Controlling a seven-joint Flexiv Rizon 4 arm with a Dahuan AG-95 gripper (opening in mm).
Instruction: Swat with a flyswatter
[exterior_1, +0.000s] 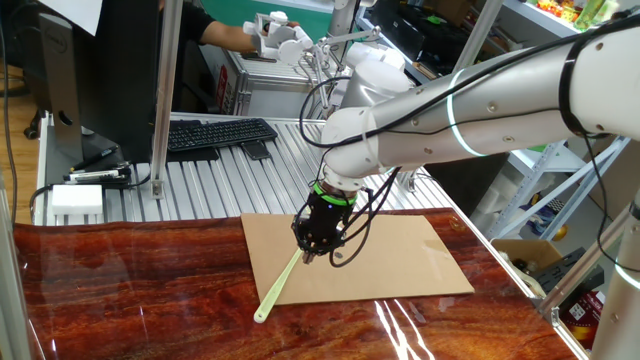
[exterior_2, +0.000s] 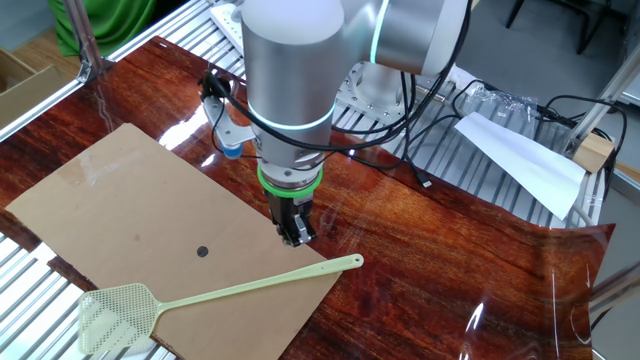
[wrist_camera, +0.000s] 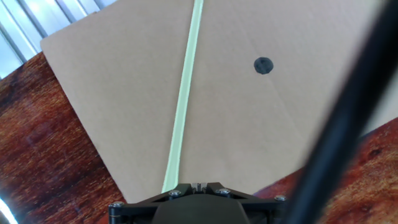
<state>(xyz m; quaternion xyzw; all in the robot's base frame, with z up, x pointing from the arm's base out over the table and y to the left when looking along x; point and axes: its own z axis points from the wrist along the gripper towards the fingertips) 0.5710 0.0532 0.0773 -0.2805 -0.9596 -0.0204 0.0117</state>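
The pale yellow-green flyswatter (exterior_2: 250, 287) lies flat on a brown cardboard sheet (exterior_2: 120, 200), its mesh head (exterior_2: 115, 312) at the sheet's edge and its handle end over the wood. In the first fixed view only its handle (exterior_1: 280, 290) shows; the head is hidden behind the arm. My gripper (exterior_2: 297, 236) hovers over the cardboard beside the handle's end part, fingers together and empty. It also shows in the first fixed view (exterior_1: 308, 252). In the hand view the handle (wrist_camera: 185, 93) runs up the sheet just left of centre, well below my gripper (wrist_camera: 198, 186).
A small black dot (exterior_2: 202, 251) marks the cardboard, also in the hand view (wrist_camera: 263, 65). The cardboard lies on a glossy red-brown wooden table (exterior_1: 120, 290). A keyboard (exterior_1: 215, 133) and a white box (exterior_1: 77, 200) sit on the metal slats behind. A black cable (wrist_camera: 336, 137) hangs by the gripper.
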